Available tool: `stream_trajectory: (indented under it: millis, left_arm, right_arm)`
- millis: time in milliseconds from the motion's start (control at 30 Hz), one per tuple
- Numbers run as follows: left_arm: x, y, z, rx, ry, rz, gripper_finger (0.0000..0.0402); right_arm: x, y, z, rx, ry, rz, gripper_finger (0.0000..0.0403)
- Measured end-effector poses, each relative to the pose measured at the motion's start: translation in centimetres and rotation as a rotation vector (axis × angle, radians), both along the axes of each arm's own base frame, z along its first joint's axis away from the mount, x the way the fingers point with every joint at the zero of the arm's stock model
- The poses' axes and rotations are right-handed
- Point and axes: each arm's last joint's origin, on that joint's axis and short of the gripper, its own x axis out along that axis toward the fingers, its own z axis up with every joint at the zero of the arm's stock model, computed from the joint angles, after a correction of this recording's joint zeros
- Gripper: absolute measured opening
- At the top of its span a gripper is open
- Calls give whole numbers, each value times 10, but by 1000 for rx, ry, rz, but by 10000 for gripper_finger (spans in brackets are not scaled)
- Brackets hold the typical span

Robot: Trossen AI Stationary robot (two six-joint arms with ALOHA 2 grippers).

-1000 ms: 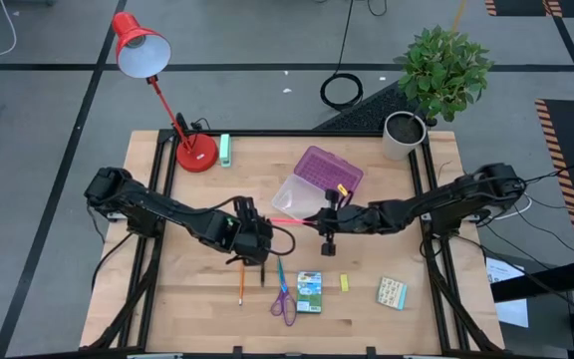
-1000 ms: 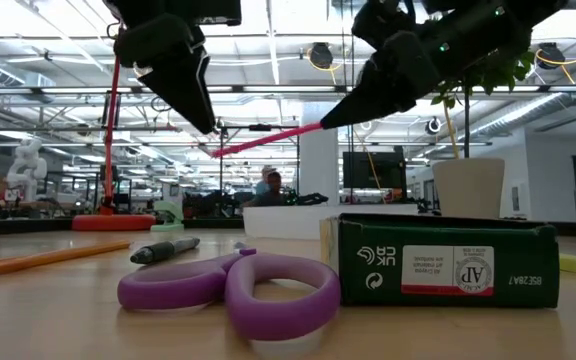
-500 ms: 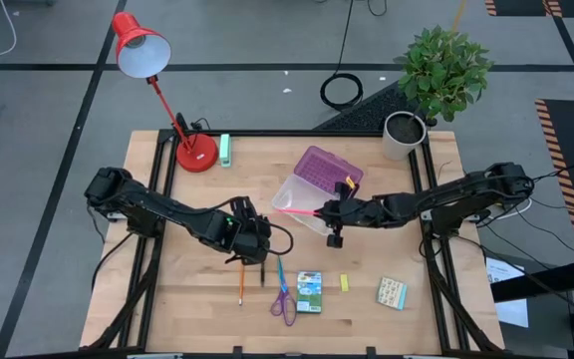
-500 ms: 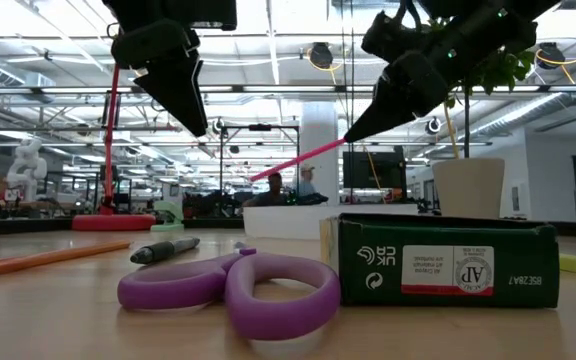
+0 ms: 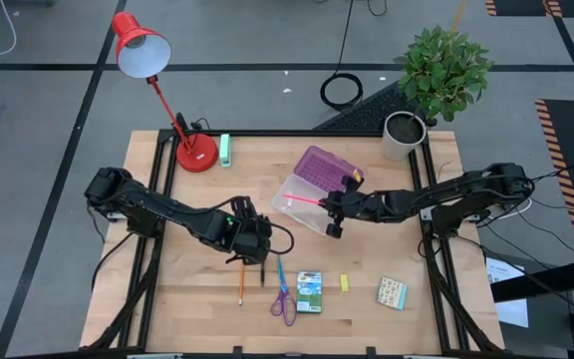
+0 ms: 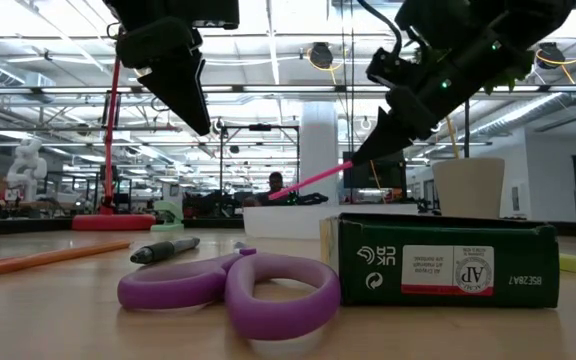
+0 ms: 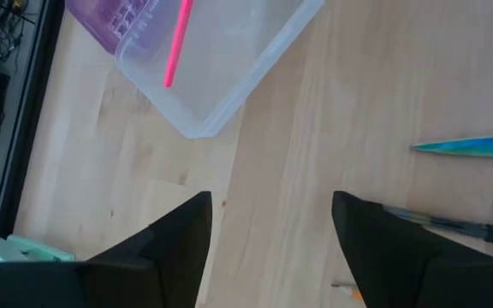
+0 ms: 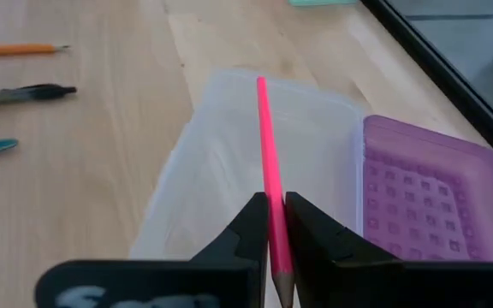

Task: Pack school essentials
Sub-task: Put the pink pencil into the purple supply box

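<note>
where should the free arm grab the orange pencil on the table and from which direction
Grip the orange pencil at mid-shaft, coming straight down with the left gripper. It lies flat; the fingers should straddle its width. The black pen lies close alongside.

So the setup sits on a light wooden table (image 5: 197, 299) with a black metal frame, parked on a grey floor (image 5: 48, 110) crossed by dark tape lines. Back left corner has a red desk lamp (image 5: 143, 52) with its round base on the tabletop, and back right there's a leafy green plant (image 5: 442, 62) in a white pot (image 5: 404, 135). A coiled black cable (image 5: 342, 91) lies on the floor behind the table. From table height you get a big open workshop, ceiling beams, long strip lights and a white pillar (image 6: 319, 165).
</note>
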Motion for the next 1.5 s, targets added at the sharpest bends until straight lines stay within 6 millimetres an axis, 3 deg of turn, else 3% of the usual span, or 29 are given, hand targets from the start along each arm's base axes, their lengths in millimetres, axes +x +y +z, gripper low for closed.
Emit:
stream_trajectory:
  millis: [367, 1100, 1500]
  left_arm:
    - [4, -1, 1, -4, -36, -21, 246]
    - [5, 3, 2, -15, -47, 7, 246]
    - [5, 3, 2, -16, -48, 9, 246]
  right_arm:
    - [-1, -3, -6, 65, -81, 27, 25]
    - [7, -9, -30, 97, -26, -7, 25]
    - [9, -8, -28, 128, -59, -6, 43]
